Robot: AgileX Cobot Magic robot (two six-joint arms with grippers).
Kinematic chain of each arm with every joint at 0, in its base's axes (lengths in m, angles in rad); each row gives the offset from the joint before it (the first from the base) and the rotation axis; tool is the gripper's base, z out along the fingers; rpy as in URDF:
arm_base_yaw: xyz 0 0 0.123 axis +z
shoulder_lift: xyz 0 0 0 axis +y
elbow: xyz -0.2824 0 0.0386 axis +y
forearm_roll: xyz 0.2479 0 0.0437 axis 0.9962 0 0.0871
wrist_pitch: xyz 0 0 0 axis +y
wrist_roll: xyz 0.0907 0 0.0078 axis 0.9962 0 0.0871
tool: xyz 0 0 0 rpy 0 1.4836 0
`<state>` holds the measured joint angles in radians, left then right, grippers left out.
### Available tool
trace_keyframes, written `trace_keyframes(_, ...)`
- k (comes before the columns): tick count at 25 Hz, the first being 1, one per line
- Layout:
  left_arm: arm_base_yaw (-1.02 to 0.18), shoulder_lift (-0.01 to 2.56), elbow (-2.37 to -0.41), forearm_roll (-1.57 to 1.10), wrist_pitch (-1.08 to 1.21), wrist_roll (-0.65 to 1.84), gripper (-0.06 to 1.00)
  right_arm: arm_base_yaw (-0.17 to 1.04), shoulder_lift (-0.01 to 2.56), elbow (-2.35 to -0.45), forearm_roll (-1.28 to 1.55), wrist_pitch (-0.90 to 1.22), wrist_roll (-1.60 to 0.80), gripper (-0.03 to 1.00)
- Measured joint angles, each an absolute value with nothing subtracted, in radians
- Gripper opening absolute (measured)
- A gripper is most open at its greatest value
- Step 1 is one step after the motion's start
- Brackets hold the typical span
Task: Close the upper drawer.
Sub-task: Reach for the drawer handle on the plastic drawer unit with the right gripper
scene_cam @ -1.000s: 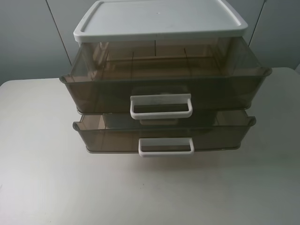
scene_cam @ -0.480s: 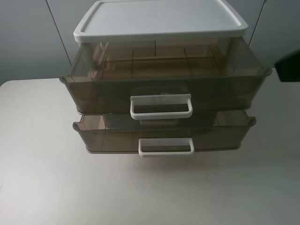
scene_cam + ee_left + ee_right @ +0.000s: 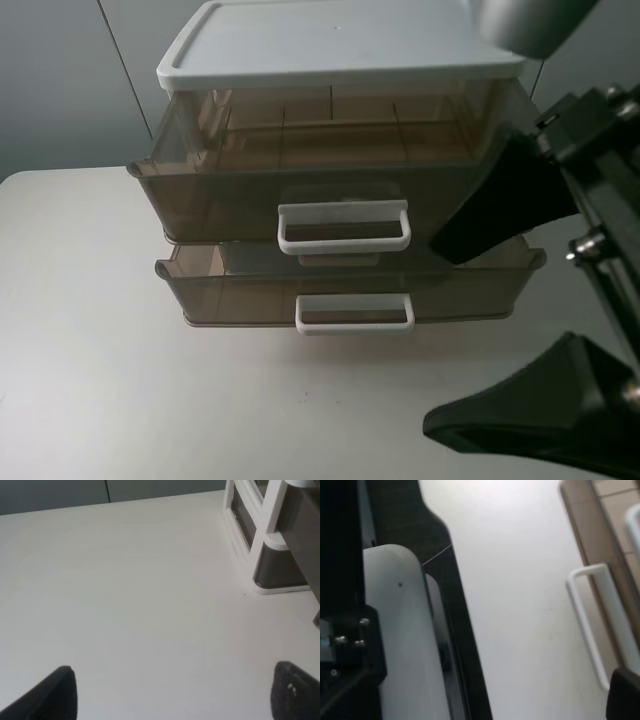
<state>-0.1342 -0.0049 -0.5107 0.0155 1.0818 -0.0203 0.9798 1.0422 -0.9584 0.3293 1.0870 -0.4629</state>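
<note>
looking from high up, where's the upper drawer (image 3: pixel 330 190)?
pulled out under the white lid (image 3: pixel 340 45), its right end hidden by the right gripper (image 3: pixel 435 338), whose fingers are spread wide.
left wrist view?
left gripper (image 3: pixel 175 695) wide too, over the table (image 3: pixel 125 580); the unit (image 3: pixel 267 530) is cut off.
right wrist view?
blurred. a white handle (image 3: pixel 592 625), but which drawer's i can't tell.

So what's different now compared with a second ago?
The right gripper came in from the right and now hangs open in front of the drawers' right end, holding nothing. The upper drawer and lower drawer have not moved; both stand pulled out.
</note>
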Motion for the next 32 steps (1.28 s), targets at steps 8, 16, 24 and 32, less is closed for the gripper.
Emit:
trace_keyframes(8, -0.134, -0.005, -0.511, 0.016, 1.082, -0.020, 0.74, 1.011, 1.216, -0.958, 0.380, 0.991, -0.593, 0.70)
trace_keyframes(16, -0.134, -0.005, -0.511, 0.016, 1.082, -0.020, 0.74, 1.011, 1.301, -0.958, 0.380, 0.906, -0.657, 0.70)
trace_keyframes(24, -0.134, -0.005, -0.511, 0.016, 1.082, -0.020, 0.74, 1.011, 1.345, -0.958, 0.315, 0.900, -0.680, 0.70)
trace_keyframes(32, -0.134, -0.005, -0.511, 0.016, 1.082, -0.020, 0.74, 0.987, 1.350, -0.958, 0.242, 0.900, -0.682, 0.70)
